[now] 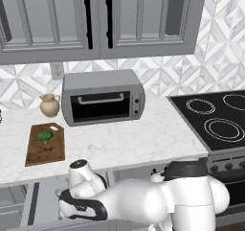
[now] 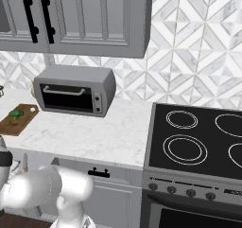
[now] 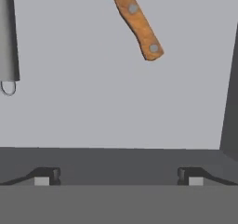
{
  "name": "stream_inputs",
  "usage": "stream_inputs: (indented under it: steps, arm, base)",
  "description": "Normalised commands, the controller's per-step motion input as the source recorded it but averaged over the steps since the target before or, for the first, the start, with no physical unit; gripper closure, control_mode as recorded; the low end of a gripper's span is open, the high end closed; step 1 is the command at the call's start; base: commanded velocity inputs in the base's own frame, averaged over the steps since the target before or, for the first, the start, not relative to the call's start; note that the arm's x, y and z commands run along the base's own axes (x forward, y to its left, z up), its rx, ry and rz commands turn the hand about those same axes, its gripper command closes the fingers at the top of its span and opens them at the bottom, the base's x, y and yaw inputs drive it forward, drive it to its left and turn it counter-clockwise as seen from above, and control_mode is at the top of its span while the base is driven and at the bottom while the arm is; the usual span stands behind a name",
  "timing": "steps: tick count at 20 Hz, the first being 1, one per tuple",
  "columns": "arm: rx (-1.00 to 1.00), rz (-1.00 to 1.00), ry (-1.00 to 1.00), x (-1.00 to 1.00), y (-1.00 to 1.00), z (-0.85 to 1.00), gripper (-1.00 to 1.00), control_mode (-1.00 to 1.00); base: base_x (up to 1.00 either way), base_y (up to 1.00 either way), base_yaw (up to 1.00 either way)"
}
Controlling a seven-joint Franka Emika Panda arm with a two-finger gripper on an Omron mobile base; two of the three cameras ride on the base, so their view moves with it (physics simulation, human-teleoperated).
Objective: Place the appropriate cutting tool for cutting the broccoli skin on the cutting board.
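The knife's orange-brown wooden handle (image 3: 138, 23) with two rivets lies on the grey drawer floor, ahead of my gripper (image 3: 117, 176); its blade runs out of the top of the hand view. The gripper is open, fingertips (image 3: 44, 176) wide apart, nothing between them, short of the handle. On the counter lies the dark brown cutting board (image 1: 43, 151) (image 2: 21, 123), with the small green broccoli (image 1: 45, 137) (image 2: 15, 113) on its far end. My arm bends down in front of the counter below the board.
A grey peeler handle (image 3: 8, 32) with a hanging ring lies at the drawer's left. The drawer's dark wall (image 3: 230, 102) rises on the right. A toaster oven (image 1: 103, 98) and a beige jug (image 1: 49, 104) stand behind the board; the stove (image 1: 215, 115) is to the right.
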Motion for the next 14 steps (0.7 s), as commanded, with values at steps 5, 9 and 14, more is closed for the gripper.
stream_inputs:
  steps: [5,9,14]
  arm:
    - [0.01,-0.16,0.10,-0.89,0.00,-0.10,-1.00,-1.00]
    - [0.02,-0.18,0.10,-1.00,0.00,0.00,-1.00,-1.00]
    - [-0.02,-0.14,0.04,-0.49,0.00,0.20,-1.00,-1.00]
  base:
    - [0.00,0.00,0.00]
    - [0.00,0.00,0.00]
    - [0.00,0.00,0.00]
